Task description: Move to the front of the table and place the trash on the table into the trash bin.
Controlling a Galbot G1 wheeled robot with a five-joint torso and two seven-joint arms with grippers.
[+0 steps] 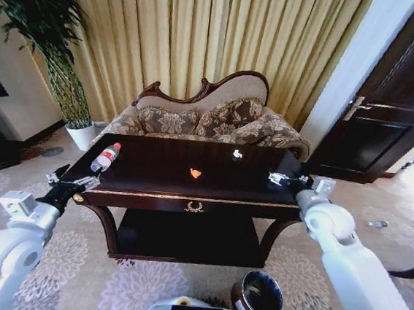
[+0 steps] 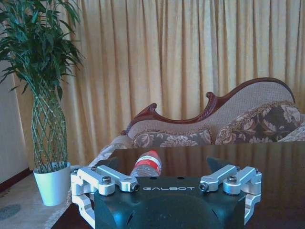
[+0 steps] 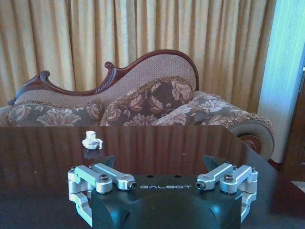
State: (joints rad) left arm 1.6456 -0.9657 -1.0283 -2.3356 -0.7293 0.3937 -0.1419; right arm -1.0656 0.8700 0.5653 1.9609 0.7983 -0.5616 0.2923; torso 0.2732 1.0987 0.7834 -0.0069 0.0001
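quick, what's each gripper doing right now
Left gripper: open, empty, at the table's left end.
Right gripper: open, empty, at its right end.

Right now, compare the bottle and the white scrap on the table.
The bottle lies on its side near the table's left end, by the left pincer; the white scrap sits toward the right rear, nearer the right pincer. The bottle is clear, long and red-capped; the white scrap is crumpled and far smaller. Both rest on the tabletop, ungrasped.
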